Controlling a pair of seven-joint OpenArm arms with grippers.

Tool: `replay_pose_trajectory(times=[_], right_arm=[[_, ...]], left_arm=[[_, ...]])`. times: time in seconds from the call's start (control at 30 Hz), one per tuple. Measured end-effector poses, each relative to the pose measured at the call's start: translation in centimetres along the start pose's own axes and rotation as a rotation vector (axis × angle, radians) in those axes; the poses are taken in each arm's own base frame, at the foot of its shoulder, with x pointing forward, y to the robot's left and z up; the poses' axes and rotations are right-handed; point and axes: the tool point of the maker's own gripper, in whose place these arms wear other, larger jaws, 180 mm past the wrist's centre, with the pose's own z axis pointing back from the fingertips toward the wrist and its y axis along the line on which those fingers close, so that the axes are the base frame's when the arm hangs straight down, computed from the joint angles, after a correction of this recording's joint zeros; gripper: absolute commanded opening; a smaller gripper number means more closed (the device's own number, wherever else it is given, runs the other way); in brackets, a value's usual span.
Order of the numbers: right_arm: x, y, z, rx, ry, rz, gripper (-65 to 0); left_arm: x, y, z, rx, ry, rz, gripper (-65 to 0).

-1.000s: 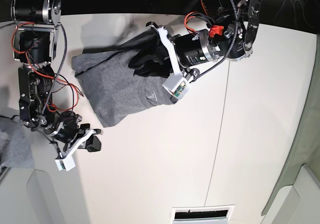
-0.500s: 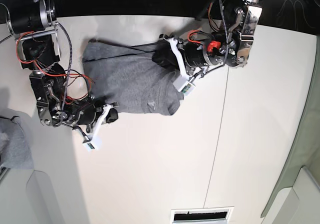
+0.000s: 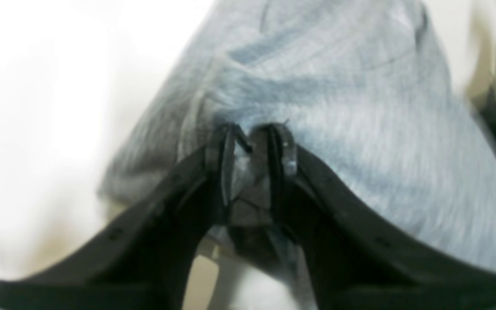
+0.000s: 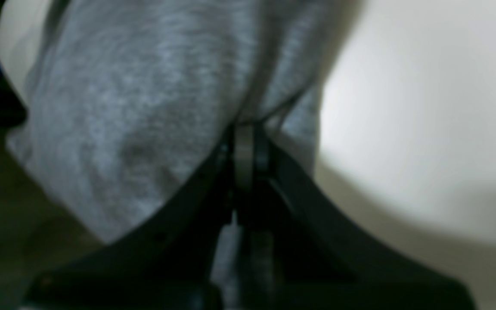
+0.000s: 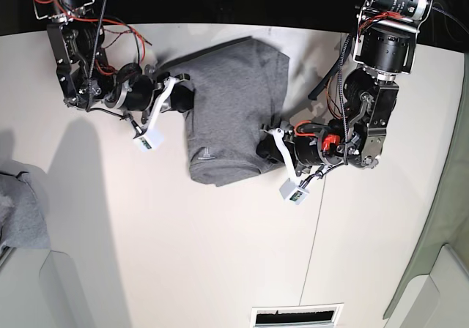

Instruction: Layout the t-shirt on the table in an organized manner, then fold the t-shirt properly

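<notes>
Where the heather-grey t-shirt (image 5: 231, 116) lies bunched on the white table (image 5: 220, 255), you have an arm at each side of it. In the base view the cloth sits toward the far middle of the tabletop, folded over itself, with its small white logo mark (image 5: 207, 154) facing up near the lower edge.

Your right gripper (image 4: 244, 148) is at the shirt's edge on that view's left. Its wrist view shows the two black fingers pressed together with grey knit pinched at their tips, so it is clamped on the t-shirt.

Your left gripper (image 3: 252, 142) is at the shirt's opposite lower corner, on the base view's right. Its wrist view is blurred, but you can see the fingers standing a narrow way apart with a wad of grey fabric filling the gap between them, so it too grips the t-shirt.

A thin dark seam line (image 5: 316, 225) runs down the table just beside the left arm. A scrap of similar grey cloth (image 5: 20, 211) lies at the table's left edge, well apart from the shirt.
</notes>
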Motion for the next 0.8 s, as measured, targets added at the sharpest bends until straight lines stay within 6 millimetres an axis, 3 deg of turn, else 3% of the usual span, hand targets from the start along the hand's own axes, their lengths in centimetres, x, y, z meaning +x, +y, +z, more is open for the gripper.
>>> replay_pose_trajectory(times=[0.07,0.13,0.27,0.37,0.47,0.57,0.63,0.7,0.8], right_arm=[[-0.1,1.4,-0.1,0.013,-0.015,0.019,-65.0],[0.5,1.6,0.3,0.002,-0.042,0.024,-65.0],[2.7,-1.0,2.9,-0.075,-0.125,0.000,-65.0],[2.5,-3.2,5.3,-0.138,-0.125,-0.032,-65.0],[1.5,-4.0,7.3,-0.148,-0.155,-0.087,-65.0],[0.3,-4.8,9.5,-0.165,-0.153,-0.106,-65.0],[-0.6,-5.2,10.9,-0.192,-0.137,-0.098,-65.0],[-2.2,-4.9,12.2,-0.197,-0.102,-0.080,-65.0],[-6.2,-3.6,13.4,-0.196,-0.012,-0.076,-65.0]], left_arm=[[-0.1,-0.2,0.0,-0.013,0.010,-0.011,-48.9],[-0.5,-1.1,0.2,-0.055,0.036,-0.030,-48.9],[0.9,-1.9,2.6,-0.120,-0.005,-0.059,-48.9],[2.2,-1.2,6.1,-0.106,-0.075,-0.132,-48.9],[-0.2,0.0,8.8,-0.068,-0.037,-0.175,-48.9],[-3.5,-2.0,10.7,-0.133,0.008,-0.218,-48.9],[-4.2,-3.3,12.3,-0.156,-0.013,-0.224,-48.9],[-5.7,-4.1,14.0,-0.157,-0.026,-0.211,-48.9],[-10.6,-4.7,16.3,-0.128,0.050,-0.147,-48.9]])
